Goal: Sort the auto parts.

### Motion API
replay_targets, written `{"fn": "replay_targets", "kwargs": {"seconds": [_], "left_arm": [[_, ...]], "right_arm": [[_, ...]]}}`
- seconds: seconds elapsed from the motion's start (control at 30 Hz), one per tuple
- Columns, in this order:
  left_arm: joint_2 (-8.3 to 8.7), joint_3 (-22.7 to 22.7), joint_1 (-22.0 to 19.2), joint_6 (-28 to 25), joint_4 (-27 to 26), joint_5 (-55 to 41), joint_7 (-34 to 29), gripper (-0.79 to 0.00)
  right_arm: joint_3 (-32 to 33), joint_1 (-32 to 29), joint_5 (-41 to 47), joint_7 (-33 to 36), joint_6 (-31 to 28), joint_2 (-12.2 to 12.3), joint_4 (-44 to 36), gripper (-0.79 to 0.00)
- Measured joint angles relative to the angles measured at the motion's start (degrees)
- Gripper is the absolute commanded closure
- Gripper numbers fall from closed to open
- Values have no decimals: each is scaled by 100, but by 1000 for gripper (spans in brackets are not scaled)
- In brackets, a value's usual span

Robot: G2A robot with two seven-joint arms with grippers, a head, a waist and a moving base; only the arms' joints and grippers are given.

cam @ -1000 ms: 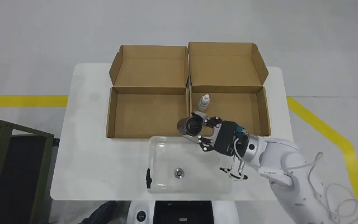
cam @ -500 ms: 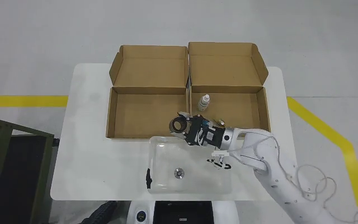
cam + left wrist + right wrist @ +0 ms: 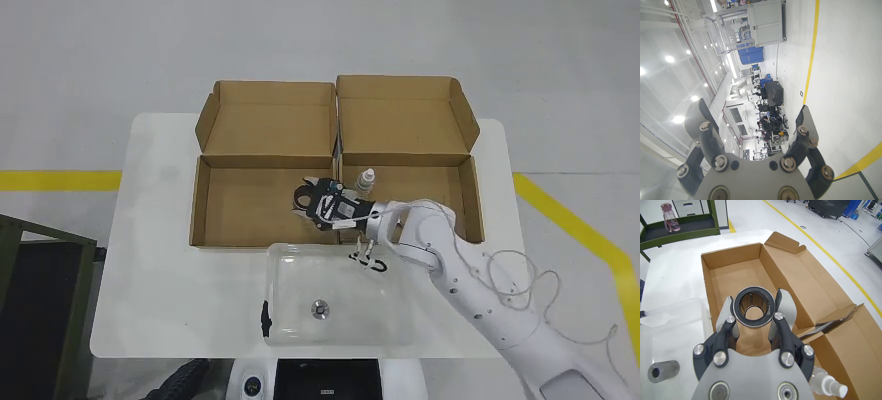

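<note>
Right wrist view | right hand point(image 3: 754, 295) clamped on bearing point(image 3: 738, 312) — over left cardboard box point(image 3: 734, 279) | left hand point(image 3: 752, 103) apart

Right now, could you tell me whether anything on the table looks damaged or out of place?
One thing: the side flap of the right cardboard box, where it meets the left box, looks crumpled and bent. Otherwise nothing stands out; the right gripper holds the bearing squarely.

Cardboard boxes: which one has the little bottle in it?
The right box: the white bottle stands inside it, by the wall next to the left box.
</note>
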Motion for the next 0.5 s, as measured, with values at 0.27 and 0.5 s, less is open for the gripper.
{"fn": "replay_targets", "kwargs": {"seconds": [0.27,0.5], "left_arm": [[0,0,0,0,0,0,0,-785],[0,0,0,0,0,0,0,-785]], "right_arm": [[-367,433,-111,-2,315,-240,599,0],[-494,622,-182,105,548,-391,957,0]]}}
